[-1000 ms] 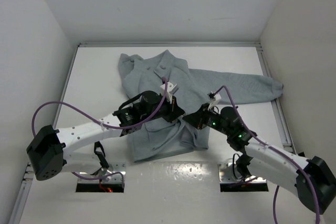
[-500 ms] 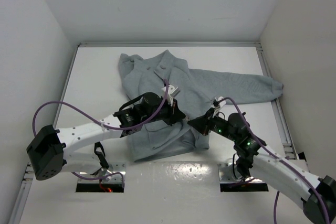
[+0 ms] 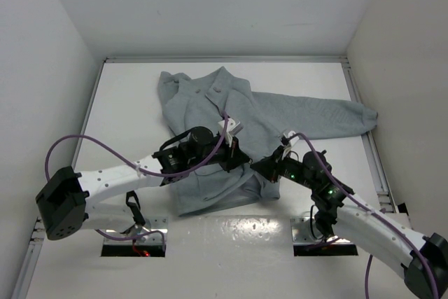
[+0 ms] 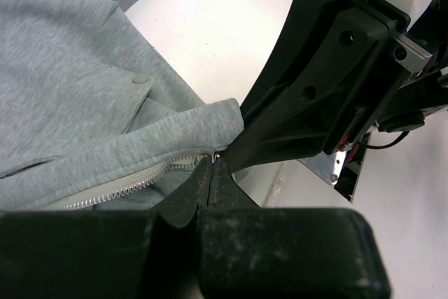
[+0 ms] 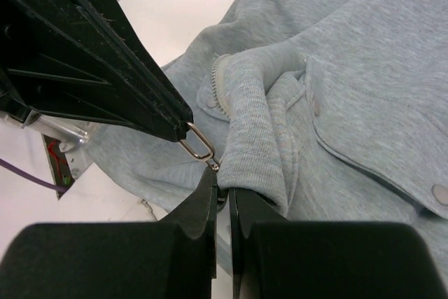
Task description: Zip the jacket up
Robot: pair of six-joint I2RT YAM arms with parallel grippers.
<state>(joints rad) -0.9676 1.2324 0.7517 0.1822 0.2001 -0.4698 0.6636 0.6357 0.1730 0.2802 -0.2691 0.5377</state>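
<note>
Right fingers (image 5: 198,208) nearer now, clamped on jacket hem (image 5: 253,162); left fingers (image 4: 183,202) tight on zipper pull (image 5: 198,143).

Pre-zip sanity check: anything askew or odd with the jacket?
Yes. The jacket lies skewed, one sleeve flung right; its hem is rolled and bunched where the left pincer and right pincer meet.

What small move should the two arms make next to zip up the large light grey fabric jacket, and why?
Probably the left gripper should draw the metal pull ring along the bare zipper teeth toward the collar, while the right gripper holds. Both are shut at the bottom hem of the light grey fabric jacket, the left on the ring, the right pinching the hem.
</note>
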